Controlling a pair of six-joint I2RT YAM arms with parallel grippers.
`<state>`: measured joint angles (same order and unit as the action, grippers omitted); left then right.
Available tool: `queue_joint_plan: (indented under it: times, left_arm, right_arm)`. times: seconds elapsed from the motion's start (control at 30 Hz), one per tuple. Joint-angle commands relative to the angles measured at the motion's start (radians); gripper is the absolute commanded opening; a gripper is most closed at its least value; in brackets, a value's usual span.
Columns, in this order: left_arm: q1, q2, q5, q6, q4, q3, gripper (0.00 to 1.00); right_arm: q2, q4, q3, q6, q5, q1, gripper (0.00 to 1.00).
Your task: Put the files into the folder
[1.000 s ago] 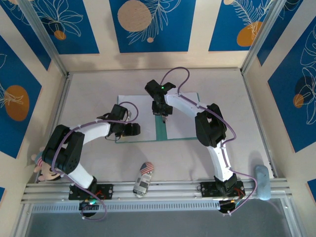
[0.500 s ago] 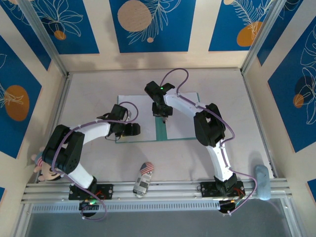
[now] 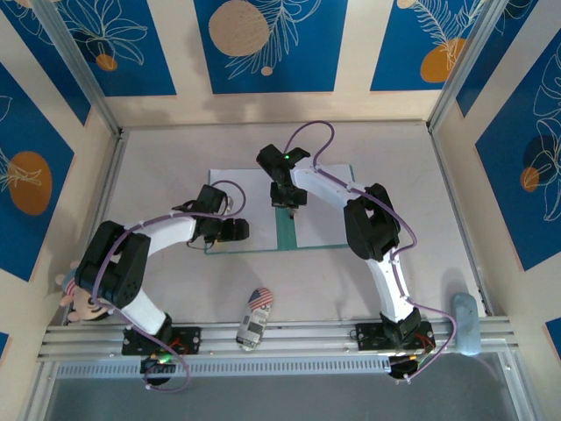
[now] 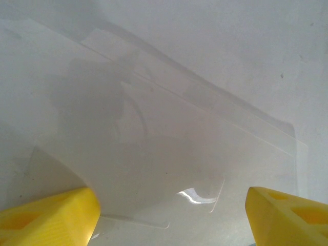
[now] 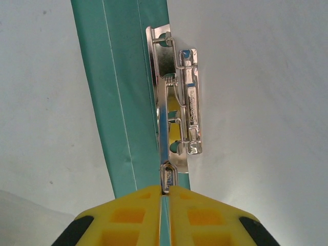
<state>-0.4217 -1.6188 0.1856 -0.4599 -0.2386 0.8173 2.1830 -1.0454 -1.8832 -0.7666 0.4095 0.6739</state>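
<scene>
Two robot arms are reaching over a pale table (image 3: 175, 167) from its near edge, seen from above. Lying flat near the middle of the table is the folder (image 3: 287, 232), teal-green and spread open, with only its centre strip and a thin near edge showing. White files are covering both leaves: one sheet (image 3: 250, 189) is lying on the left leaf and another sheet (image 3: 324, 228) on the right leaf, each reaching close to the folder's edges. The left gripper (image 3: 235, 231) is hanging over the near part of the left sheet. In its wrist camera the left gripper (image 4: 169, 220) is standing wide, its two yellow fingers (image 4: 48, 218) far apart at the bottom corners and holding nothing, above a glossy white sheet (image 4: 169, 133) whose edges are layered. The right gripper (image 3: 289, 209) is sitting over the centre crease. In its wrist camera the right gripper (image 5: 166, 197) is pinched nearly closed, its yellow fingers (image 5: 133, 215) pressed side by side with the tip of a shiny metal clip (image 5: 179, 97) caught between them. That clip is lying along the right edge of the teal strip (image 5: 120, 92), with white paper on either side. Nearer the arm bases, well apart from the folder, a toy car (image 3: 252, 326) is resting beside a small stars-and-stripes object (image 3: 260, 298).
</scene>
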Motion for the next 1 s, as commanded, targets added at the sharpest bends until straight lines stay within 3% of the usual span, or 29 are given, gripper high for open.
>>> queue_joint_plan:
  times: [0.0, 0.47, 0.97]
  left_arm:
    - [0.003, -0.071, 0.026, 0.008, -0.209, -0.061, 0.79]
    - [0.01, -0.07, 0.028, 0.005, -0.211, -0.063, 0.79]
    - [0.011, -0.072, 0.028, 0.004, -0.209, -0.064, 0.79]
  right_arm:
    - [0.015, -0.046, 0.006, 0.006, 0.04, -0.005, 0.13]
    - [0.024, -0.041, 0.076, -0.019, 0.061, -0.004, 0.1]
    - [0.051, 0.013, 0.124, -0.043, 0.001, -0.006, 0.1]
